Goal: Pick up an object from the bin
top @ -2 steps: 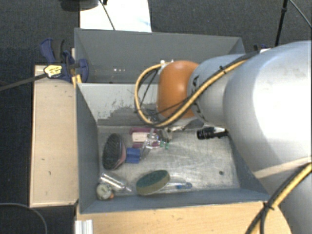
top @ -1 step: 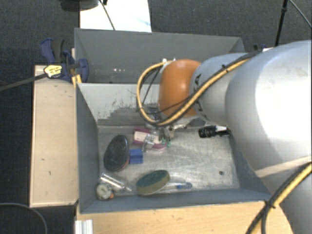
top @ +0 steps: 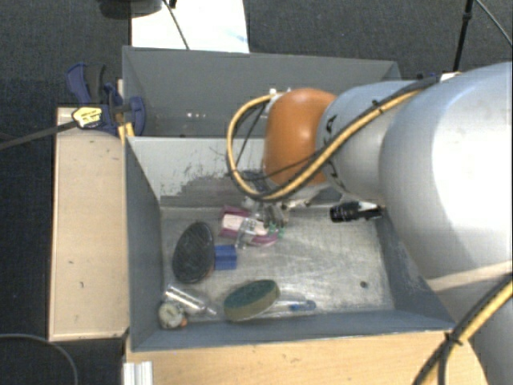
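- The gripper is down low in the bin, under the arm's orange wrist cover, at the far middle of the floor
- Right at its tip lies a small purple and white thing, with a bit of green showing just to its right; it looks to be touching the tip or just beside it
- Whether the gripper is open or closed on anything I cannot tell, since the wrist and cables hide much of it
- Nearer and to the left lie a black oval brush and a small blue block, the two touching
- Along the near wall lie a green oval pad, a thin pen and a silvery piece in the left corner
- Judged from this, the step in hand is the reach or grasp at the purple and white thing, with nothing lifted yet
- The next move calls for a firm close around that thing, then a straight lift clear of the blue block and the walls
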`<state>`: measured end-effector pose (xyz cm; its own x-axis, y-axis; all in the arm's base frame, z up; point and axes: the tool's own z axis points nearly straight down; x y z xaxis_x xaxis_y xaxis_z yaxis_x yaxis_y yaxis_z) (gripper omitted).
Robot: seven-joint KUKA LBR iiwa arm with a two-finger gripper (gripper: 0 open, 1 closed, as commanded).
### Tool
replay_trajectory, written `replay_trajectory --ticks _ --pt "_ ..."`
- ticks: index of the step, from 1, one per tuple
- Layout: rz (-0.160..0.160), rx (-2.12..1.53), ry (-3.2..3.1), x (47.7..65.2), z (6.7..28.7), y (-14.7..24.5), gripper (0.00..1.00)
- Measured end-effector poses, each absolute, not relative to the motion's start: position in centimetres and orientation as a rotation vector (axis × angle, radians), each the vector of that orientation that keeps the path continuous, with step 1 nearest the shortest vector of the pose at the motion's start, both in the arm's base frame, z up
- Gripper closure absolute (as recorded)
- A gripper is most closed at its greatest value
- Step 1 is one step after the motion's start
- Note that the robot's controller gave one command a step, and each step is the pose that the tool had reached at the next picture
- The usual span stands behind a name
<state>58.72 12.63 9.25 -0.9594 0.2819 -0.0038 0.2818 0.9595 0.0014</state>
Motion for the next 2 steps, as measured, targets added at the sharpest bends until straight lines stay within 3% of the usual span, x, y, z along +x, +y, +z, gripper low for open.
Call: replay_trajectory --ticks 1,2 --pt "0.001 0.439 3.106 58.8 10.8 12.6 1.0" --pt "0.002 0.43 3.107 58.9 13.8 12.6 1.0"
